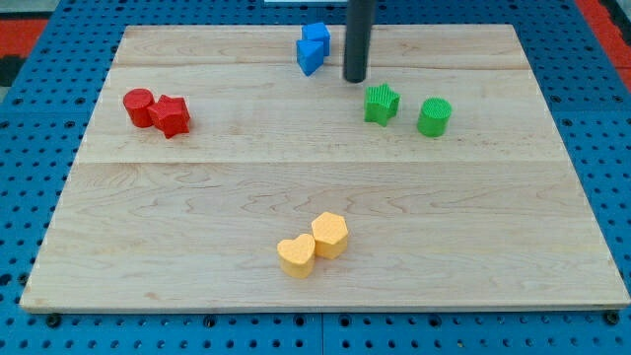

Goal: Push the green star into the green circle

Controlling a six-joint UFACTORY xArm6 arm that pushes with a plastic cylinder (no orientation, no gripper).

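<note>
Camera view shows a pale wooden table (325,187) lying on a blue pegboard (30,197), with 8 small blocks spread over it in 4 pairs. My tip (355,80) comes down from the view's top as a straight dark rod and ends near the table's far edge, just up and to the view's left of the green star (382,103), close to it but with a sliver of wood showing between them. This arm carries no fingers at all, only the rod, so nothing is held. The green star sits in the upper right part of the table, and the green circle (434,115) stands to its right and slightly lower in the view, near but apart, with bare wood between the 2. To the left of my tip, 2 blue blocks touch each other at the table's top edge: an upper blue block (316,36) and a lower blue block (310,58), both angular, though their exact shapes are hard to make out. At the view's left, a red cylinder (139,106) touches a red angular block (172,115) on its right. Toward the view's bottom centre, a yellow hexagon (330,235) touches a yellow heart-like block (296,255) at its lower left, well apart from every other pair.
</note>
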